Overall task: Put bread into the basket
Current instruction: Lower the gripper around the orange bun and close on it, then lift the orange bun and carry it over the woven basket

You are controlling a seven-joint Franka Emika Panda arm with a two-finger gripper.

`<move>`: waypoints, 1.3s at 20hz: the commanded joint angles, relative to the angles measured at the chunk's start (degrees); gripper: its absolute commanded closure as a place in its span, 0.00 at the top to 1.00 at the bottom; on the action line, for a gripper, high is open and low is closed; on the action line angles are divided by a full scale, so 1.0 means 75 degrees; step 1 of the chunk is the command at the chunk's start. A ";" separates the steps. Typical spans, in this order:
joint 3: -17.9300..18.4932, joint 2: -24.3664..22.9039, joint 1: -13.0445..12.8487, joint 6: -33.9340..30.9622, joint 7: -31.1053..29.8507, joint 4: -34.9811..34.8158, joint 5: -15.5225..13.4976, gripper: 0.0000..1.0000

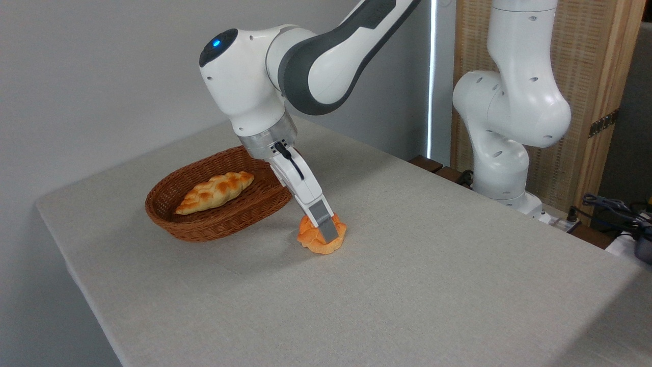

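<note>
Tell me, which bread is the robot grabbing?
The small round orange bun on the table, under the gripper. The braided loaf lies in the basket.

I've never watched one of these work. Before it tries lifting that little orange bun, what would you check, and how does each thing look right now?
1. Tool down at the bread: ok, the near finger lies across the bun's front.
2. Firm grip on the bun: cannot tell, the far finger is hidden behind it.
3. Bun resting flat on the table: ok, it has not been lifted.
4. Room in the basket: ok, the braided loaf fills the left and middle, and the right end looks free.
5. Path to the basket: ok, only bare cloth lies between the bun and the rim.
</note>
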 commanded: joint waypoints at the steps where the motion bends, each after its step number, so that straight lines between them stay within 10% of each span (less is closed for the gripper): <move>1: -0.0025 -0.0114 0.0040 -0.0004 0.0229 -0.0126 0.0105 0.54; 13: -0.0025 -0.0173 0.0040 -0.0215 0.0159 0.0072 0.0094 0.56; 20: 0.0010 -0.0044 0.0087 -0.1773 0.0100 0.2169 -0.0466 0.60; 26: -0.0808 0.0061 0.0028 -0.1668 -0.2417 0.2417 -0.0750 0.64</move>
